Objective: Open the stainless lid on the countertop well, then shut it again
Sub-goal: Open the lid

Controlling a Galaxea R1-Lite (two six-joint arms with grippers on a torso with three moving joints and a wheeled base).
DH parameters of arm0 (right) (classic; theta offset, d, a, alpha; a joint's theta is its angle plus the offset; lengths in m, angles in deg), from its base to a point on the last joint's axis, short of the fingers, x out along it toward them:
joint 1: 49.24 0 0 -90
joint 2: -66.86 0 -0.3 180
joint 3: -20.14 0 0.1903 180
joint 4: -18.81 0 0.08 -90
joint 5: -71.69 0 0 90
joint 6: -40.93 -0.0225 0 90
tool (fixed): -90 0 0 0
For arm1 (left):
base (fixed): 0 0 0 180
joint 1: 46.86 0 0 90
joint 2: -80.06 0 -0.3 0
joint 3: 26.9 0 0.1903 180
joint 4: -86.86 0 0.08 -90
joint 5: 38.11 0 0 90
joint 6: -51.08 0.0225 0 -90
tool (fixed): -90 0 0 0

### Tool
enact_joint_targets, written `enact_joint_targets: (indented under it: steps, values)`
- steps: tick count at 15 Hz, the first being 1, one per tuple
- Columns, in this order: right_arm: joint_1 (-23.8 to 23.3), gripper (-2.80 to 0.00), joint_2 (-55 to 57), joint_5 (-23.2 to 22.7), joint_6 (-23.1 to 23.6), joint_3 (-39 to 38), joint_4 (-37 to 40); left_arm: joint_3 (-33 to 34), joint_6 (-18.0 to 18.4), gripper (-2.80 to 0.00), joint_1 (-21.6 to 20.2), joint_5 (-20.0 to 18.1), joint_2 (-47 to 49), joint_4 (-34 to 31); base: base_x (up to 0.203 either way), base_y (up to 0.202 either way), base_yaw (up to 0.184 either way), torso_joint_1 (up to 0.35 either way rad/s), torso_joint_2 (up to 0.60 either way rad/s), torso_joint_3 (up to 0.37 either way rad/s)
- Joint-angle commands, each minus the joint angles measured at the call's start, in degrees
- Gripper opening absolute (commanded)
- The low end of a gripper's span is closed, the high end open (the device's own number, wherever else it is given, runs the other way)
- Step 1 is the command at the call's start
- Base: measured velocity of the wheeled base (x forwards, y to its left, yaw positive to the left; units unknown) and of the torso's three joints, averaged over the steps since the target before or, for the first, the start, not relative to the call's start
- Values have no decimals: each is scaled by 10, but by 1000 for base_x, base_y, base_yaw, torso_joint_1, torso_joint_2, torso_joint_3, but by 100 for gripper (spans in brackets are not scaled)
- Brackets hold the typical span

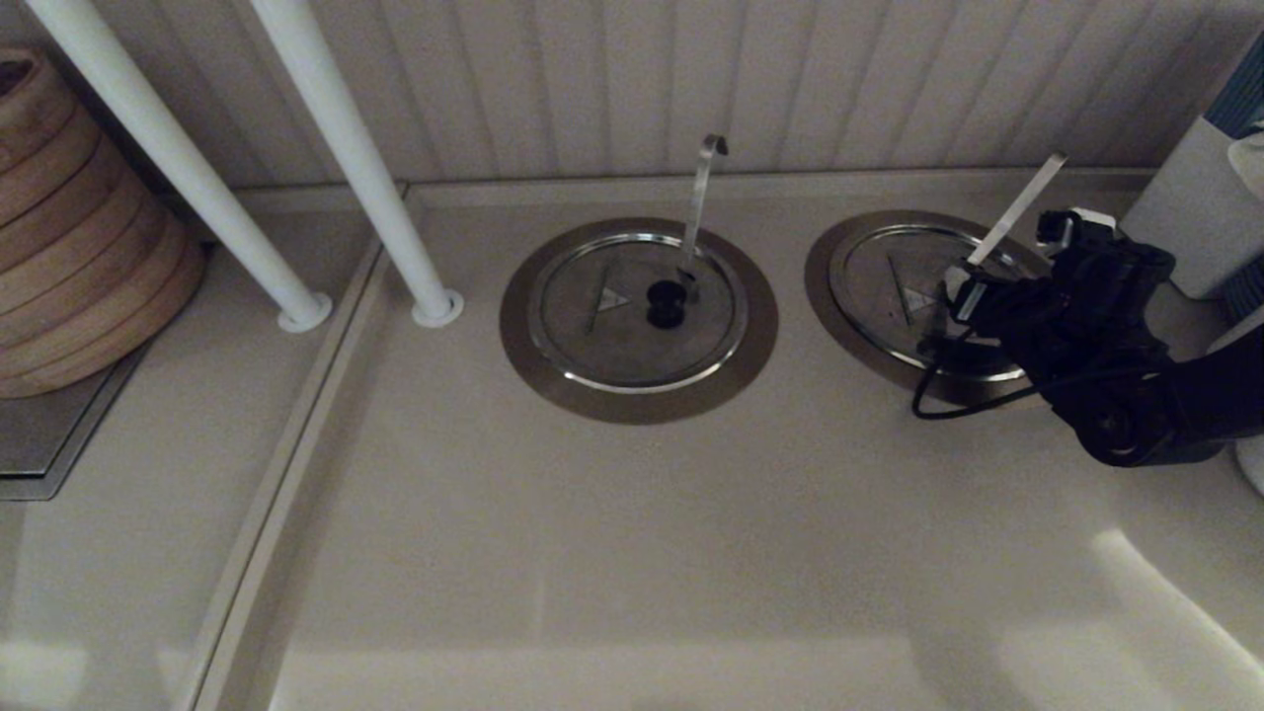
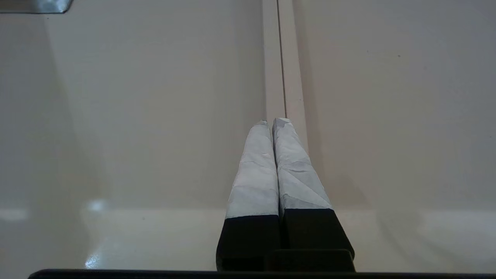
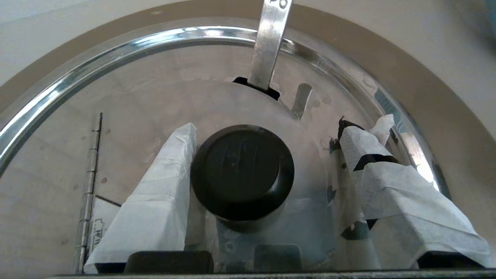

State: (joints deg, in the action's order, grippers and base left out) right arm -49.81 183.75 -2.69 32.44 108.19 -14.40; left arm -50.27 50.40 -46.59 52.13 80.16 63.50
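Note:
The stainless lid (image 1: 889, 281) lies flat on the countertop well (image 1: 825, 286) at the right; a straight ladle handle (image 1: 1017, 207) sticks up through its notch. My right gripper (image 1: 963, 296) hangs over the lid's centre and hides the knob in the head view. In the right wrist view the gripper (image 3: 267, 131) is open and straddles the black knob (image 3: 242, 170). One taped finger (image 3: 166, 186) touches the knob's side; the other finger (image 3: 372, 162) stands well apart from it. The lid's hinge (image 3: 91, 174) runs across it. My left gripper (image 2: 275, 122) is shut and empty above bare counter.
A like lid (image 1: 612, 326) with a black knob (image 1: 666, 301) and a curled-hook ladle handle (image 1: 703, 188) covers the middle well. Two white poles (image 1: 365, 168) stand at the back left beside stacked bamboo steamers (image 1: 69, 227). A white appliance (image 1: 1195, 207) stands at the far right.

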Motion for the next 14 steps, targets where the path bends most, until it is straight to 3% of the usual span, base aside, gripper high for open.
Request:
enact_joint_targets:
  steps: [1,7,14]
  values:
    - [2,0,4,1,-5,4,-2,0,0,-280,0,0,0,0,0,0,0,0,0,0]
    - [25,0,-2,1,-44,9,-1,0,0,-280,0,0,0,0,0,0,0,0,0,0]
    - [36,0,-4,1,-48,7,-1,0,0,-280,0,0,0,0,0,0,0,0,0,0]
